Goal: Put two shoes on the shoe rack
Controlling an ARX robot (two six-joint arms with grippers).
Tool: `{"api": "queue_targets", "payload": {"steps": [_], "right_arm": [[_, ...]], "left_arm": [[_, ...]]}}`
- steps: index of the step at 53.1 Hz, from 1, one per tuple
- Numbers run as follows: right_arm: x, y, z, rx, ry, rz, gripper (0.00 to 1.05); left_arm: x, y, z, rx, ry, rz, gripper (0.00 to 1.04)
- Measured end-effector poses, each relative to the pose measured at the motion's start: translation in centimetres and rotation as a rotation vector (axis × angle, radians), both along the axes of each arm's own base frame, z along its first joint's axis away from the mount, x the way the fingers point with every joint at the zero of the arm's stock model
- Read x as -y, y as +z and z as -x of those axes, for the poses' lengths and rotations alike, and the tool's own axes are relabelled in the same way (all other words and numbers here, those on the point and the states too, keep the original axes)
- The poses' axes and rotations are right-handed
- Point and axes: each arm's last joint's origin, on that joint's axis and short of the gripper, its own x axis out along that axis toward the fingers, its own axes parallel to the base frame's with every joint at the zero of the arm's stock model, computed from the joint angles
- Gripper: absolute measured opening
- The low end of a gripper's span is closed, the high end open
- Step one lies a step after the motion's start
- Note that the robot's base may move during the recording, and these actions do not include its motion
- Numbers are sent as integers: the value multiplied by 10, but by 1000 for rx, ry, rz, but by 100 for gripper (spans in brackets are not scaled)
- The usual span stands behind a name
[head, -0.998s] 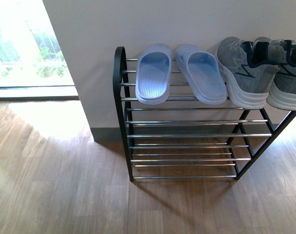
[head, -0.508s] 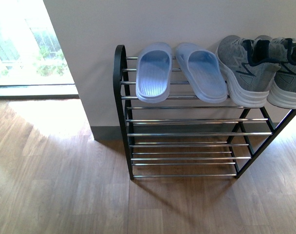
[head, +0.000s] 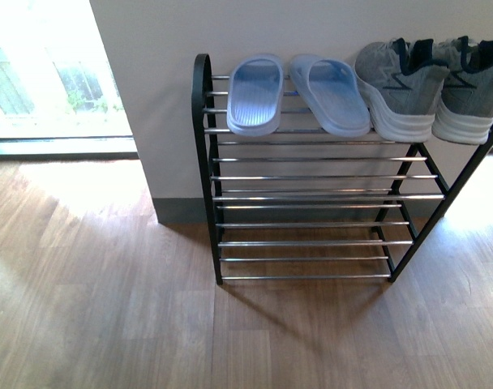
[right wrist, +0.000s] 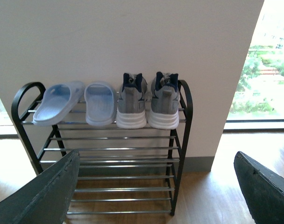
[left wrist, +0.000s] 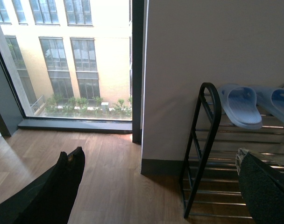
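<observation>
Black-framed metal shoe rack with chrome rods (head: 311, 174) fills centre-right of front view, pushed against pale wall (head: 157, 121) so toes can lean back w/o sliding off. Wood-plank floor (head: 100, 308) across lower frame, bright window (head: 44, 73) at upper left.

Top tier fully used. Pair of grey knit lace-up sneakers w/ thick white soles (head: 429, 85) at upper right of front view, side by side, touching or nearly so, heels toward camera, toes toward wall, soles across the rods. Probably set at the rack's end because pair of pale blue rubber slides (head: 299, 93) already takes the other half, just beside the sneakers. Lower tiers bare.

Task looks done: both sneakers on rack, seated level, nothing dangling.

Right gripper (right wrist: 156, 186): two dark fingers at lower corners of right wrist view, spread wide, nothing between, well back from rack, likely clear after release. Left gripper (left wrist: 160, 186): fingers at lower corners of left wrist view, likewise spread, empty, aimed past rack's arched side frame.
</observation>
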Motion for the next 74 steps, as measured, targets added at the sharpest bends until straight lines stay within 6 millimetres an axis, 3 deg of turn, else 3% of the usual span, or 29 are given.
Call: {"api": "queue_targets", "payload": {"steps": [74], "right_arm": [[0,0,0,0,0,0,96]], "left_arm": [[0,0,0,0,0,-2,95]]}}
